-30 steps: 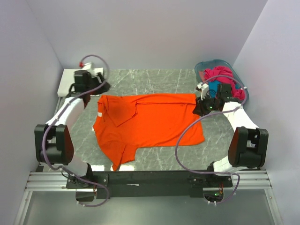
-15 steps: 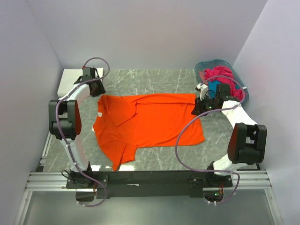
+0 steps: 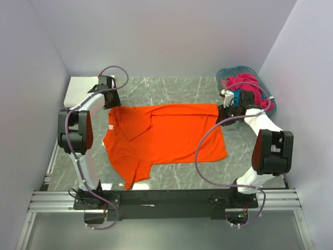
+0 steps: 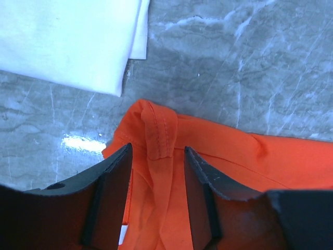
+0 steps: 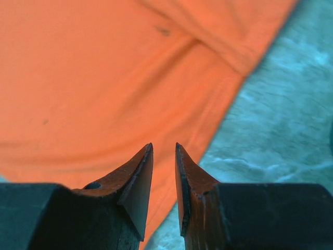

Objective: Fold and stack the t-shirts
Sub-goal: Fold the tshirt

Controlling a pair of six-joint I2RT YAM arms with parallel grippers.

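Observation:
A bright orange t-shirt [image 3: 166, 135] lies spread flat on the marble table. My left gripper [image 3: 109, 100] is at its far left corner. In the left wrist view it [image 4: 156, 156] is open, with the jaws on either side of a raised fold of orange cloth [image 4: 158, 135]. My right gripper [image 3: 223, 111] is at the shirt's far right corner. In the right wrist view it [image 5: 164, 151] is open by a narrow gap above the shirt's edge [image 5: 223, 104], holding nothing. A folded white shirt [image 3: 78, 89] lies at the far left and also shows in the left wrist view [image 4: 67, 41].
A teal plastic basket [image 3: 234, 69] stands at the far right corner, holding a magenta shirt [image 3: 247, 80] and some blue cloth [image 3: 237, 97]. Walls close the table in on the left, back and right. Bare marble [image 3: 171, 88] shows beyond the shirt.
My left arm has swung from the white shirt to the orange shirt's far left corner. My right gripper has moved slightly farther back along the shirt's right edge.

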